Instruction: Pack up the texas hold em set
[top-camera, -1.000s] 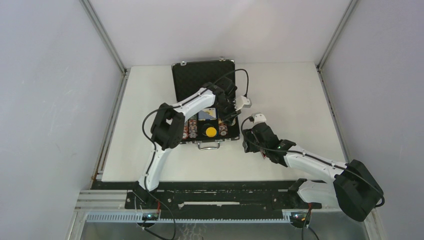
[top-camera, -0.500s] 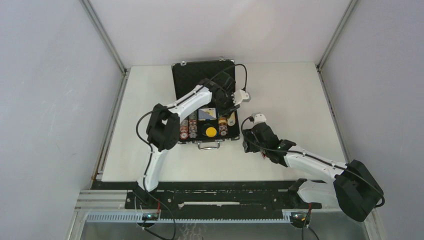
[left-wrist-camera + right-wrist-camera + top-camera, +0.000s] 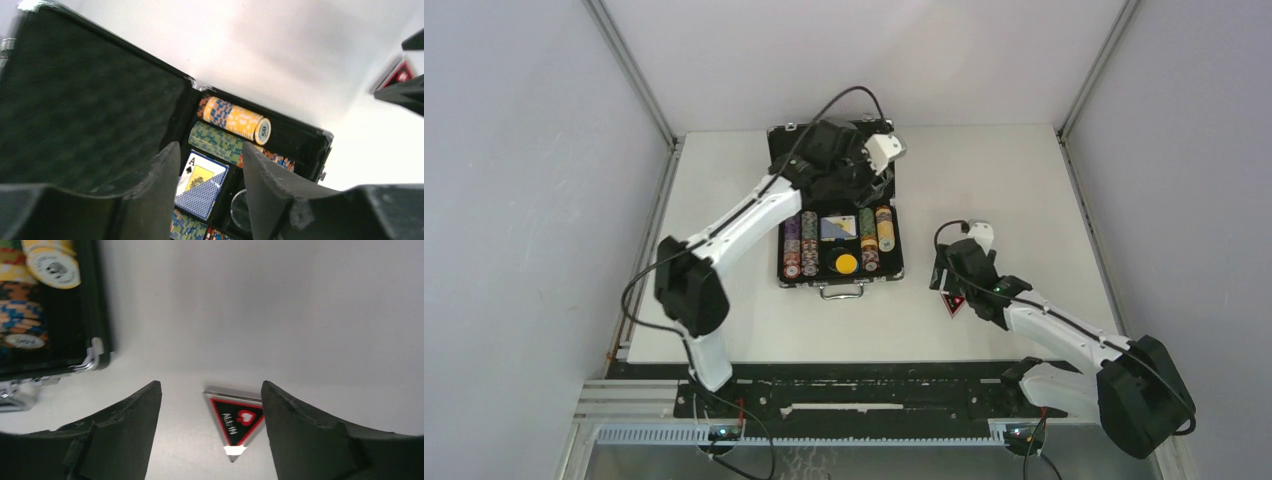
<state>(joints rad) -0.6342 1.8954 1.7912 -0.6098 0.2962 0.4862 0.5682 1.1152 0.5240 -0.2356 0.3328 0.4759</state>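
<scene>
**White table, open case, one token still out**

White tabletop, grey walls, and the right gripper (image 3: 210, 386) hangs empty with its jaws wide. It straddles the red-black triangle token (image 3: 235, 422), which lies flat just right of the briefcase (image 3: 782, 160), near its front corner. Thin, rigid and light, I'd judge, and glossy too, so a slippery pinch. Best taken across one flat side and the opposite point, fingertips down at the table.

Over the briefcase's back half, the left gripper (image 3: 210, 148) is parted as well, nothing between its fingers. Whether it touches the open lid is hard to tell. Inside the briefcase: chip stacks (image 3: 809, 245), card deck (image 3: 202, 186), yellow button (image 3: 847, 263). The lid looks stiff and hinged, so push at its far edge.
</scene>
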